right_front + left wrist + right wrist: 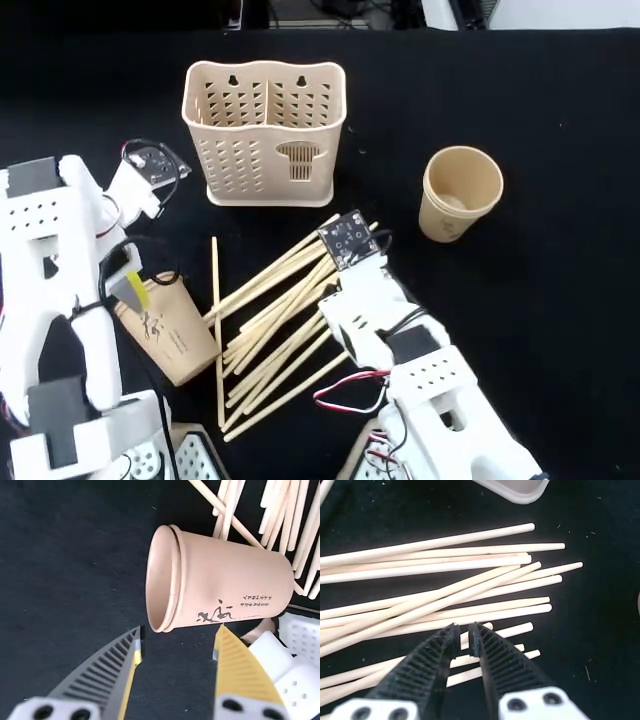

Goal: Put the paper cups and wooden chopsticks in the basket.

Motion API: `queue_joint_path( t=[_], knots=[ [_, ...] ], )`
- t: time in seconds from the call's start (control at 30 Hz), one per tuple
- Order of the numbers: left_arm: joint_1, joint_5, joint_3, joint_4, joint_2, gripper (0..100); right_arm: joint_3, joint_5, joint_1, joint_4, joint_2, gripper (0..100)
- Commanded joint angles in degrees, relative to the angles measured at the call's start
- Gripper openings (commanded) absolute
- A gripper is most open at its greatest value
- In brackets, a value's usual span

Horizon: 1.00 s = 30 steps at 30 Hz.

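A beige slotted basket (265, 130) stands at the back of the black table. One paper cup (460, 190) is upright to its right. A second paper cup (170, 328) (220, 592) lies on its side at the left, beside a fan of wooden chopsticks (280, 320) (445, 580). My left gripper (135, 290) (178, 631) is open just short of the lying cup's rim, holding nothing. My right gripper (462, 627) hovers shut over the chopsticks' ends, nothing visibly between its fingers (492, 655).
A corner of the basket (515, 490) lies just beyond the chopsticks in the right wrist view. The right arm's white body (380, 320) covers part of the chopstick pile. White arm bases (60, 420) stand at the front edge.
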Motion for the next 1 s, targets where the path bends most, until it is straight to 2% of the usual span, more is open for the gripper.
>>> queue_joint_path(
  t=[0.0,0.33,0.5,0.57,0.67,0.97],
  knots=[
    [0.4,-3.25,0.22,0.44,2.64,24,-0.04,0.09,-0.53,-1.23,-0.66,5.6],
    [0.84,-4.13,-1.19,-4.66,11.25,24,-0.04,0.09,-0.53,-1.23,-0.66,5.6],
    [1.01,-4.4,-1.1,-4.75,12.92,23,-0.04,0.09,-0.53,-1.23,-0.66,5.6],
    [1.01,-5.98,-1.1,-4.31,12.84,18,-0.04,0.09,-0.53,-1.23,-0.66,5.6],
    [1.01,-6.33,-1.8,-1.93,12.84,4,-0.04,0.09,-0.53,-1.23,-0.66,5.6],
    [0.4,-4.66,-2.15,0.62,11.6,4,-0.04,0.09,-0.53,-1.23,-0.66,5.6]
  ],
)
